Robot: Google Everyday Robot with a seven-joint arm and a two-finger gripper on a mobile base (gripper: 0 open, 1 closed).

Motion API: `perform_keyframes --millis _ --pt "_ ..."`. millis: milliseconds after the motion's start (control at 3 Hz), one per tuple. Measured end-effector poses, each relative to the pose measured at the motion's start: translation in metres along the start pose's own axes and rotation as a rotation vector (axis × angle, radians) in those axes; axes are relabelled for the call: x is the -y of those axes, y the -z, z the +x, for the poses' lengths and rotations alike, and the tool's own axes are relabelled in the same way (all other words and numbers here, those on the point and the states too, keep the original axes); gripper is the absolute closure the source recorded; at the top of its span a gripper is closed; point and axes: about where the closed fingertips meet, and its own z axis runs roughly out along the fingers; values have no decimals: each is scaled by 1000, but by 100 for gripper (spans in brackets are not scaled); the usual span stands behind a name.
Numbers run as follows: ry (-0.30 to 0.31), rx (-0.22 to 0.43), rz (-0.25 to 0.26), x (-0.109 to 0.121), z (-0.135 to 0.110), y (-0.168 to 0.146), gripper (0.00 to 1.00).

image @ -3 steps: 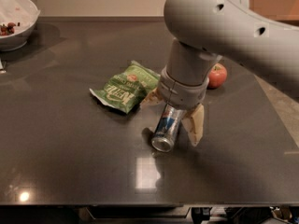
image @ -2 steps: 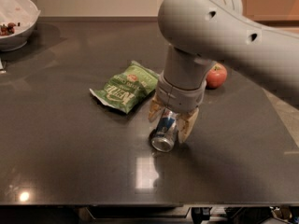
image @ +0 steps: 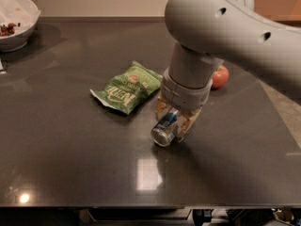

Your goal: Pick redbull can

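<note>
The redbull can (image: 165, 127) is slim, silver and blue, and lies on its side with its shiny end facing the camera, near the middle of the dark table (image: 61, 140). My gripper (image: 173, 119) comes down from the big grey arm and straddles the can, one yellowish finger (image: 188, 125) on its right side and the other on its left. The fingers look closed against the can's sides. The can seems to be at or just above the table top.
A green snack bag (image: 128, 87) lies just left of the gripper. A red apple (image: 219, 76) sits behind the arm on the right. A white bowl (image: 16, 25) stands at the far left corner. The table's front edge runs along the bottom.
The gripper has stayed about where it was and its fingers have drawn in around the can. The can now sits between them, slightly further from the camera than before.
</note>
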Motion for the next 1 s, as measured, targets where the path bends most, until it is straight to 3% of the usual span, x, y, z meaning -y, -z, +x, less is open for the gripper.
perform_keyframes --millis 333,1000 --pt "-39 -1 57 0 4 23 100" --pt "-69 42 154 4 -2 87 100"
